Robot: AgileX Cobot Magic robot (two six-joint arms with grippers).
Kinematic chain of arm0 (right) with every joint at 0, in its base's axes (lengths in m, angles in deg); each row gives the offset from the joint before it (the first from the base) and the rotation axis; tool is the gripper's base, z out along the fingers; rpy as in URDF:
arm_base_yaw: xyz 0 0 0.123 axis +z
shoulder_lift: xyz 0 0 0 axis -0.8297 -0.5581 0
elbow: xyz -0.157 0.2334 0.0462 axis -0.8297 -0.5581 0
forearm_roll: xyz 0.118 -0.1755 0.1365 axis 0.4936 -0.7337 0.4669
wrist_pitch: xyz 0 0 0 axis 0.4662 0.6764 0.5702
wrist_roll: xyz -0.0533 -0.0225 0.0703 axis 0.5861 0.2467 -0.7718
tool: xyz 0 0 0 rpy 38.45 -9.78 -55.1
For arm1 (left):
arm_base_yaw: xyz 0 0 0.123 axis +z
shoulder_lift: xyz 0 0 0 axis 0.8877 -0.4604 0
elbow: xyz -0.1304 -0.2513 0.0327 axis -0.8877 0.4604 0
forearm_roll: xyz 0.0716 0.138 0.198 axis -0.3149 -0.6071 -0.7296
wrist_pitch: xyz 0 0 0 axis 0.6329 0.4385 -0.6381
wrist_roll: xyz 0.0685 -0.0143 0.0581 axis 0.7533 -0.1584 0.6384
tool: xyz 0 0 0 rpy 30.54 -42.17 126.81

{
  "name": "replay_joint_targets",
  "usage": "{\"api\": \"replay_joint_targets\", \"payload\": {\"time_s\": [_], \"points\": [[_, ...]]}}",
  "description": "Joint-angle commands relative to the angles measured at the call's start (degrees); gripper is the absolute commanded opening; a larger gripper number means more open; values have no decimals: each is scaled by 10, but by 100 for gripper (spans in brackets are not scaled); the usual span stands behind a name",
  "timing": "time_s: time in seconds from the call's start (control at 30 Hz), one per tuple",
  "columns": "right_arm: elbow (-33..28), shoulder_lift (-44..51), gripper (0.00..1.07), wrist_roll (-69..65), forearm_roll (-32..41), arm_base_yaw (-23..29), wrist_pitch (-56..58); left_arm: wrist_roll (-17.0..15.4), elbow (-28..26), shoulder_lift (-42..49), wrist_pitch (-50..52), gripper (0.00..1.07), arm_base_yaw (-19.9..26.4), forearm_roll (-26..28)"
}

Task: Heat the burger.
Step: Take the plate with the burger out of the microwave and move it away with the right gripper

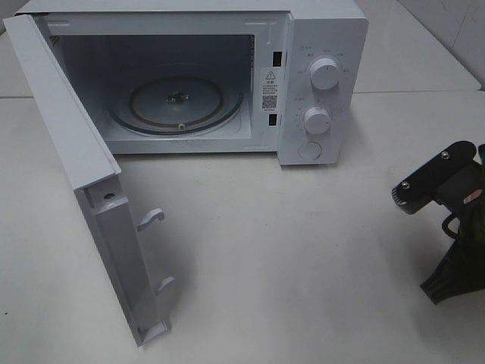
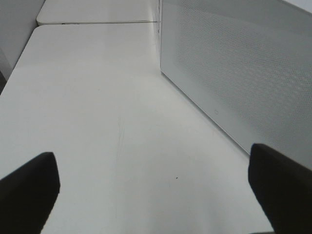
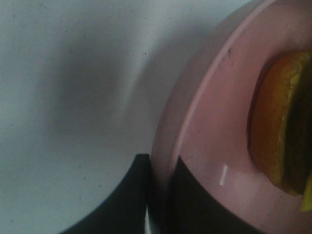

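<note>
Orange-yellow and domed, the burger (image 3: 280, 141) showed a dark green layer and sat on a pink plate (image 3: 209, 146), whose rim the right gripper (image 3: 158, 195) pinched. Farther off, the left gripper (image 2: 151, 190) stood wide beside the open white microwave (image 1: 318, 91).

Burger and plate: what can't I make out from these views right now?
- Burger: right wrist view only, cut off by the frame edge, blurred.
- Pink plate: mostly out of frame; right tool shut on its rim.
- High view: neither shows; only part of that arm.
- Microwave dial markings: too small.
</note>
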Motion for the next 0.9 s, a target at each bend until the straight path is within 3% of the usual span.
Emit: {"api": "replay_joint_targets", "payload": {"time_s": [0.03,0.3,0.9], "points": [[7,-31,0,-58,-57,-5,23,-5,2,11,2,100,1,3],[7,-103,0,-154,-100,-5,1,-5,2,11,2,100,1,3],[7,-184,6,-226,-184,-105,-55,-5,2,11,2,100,1,3]]}}
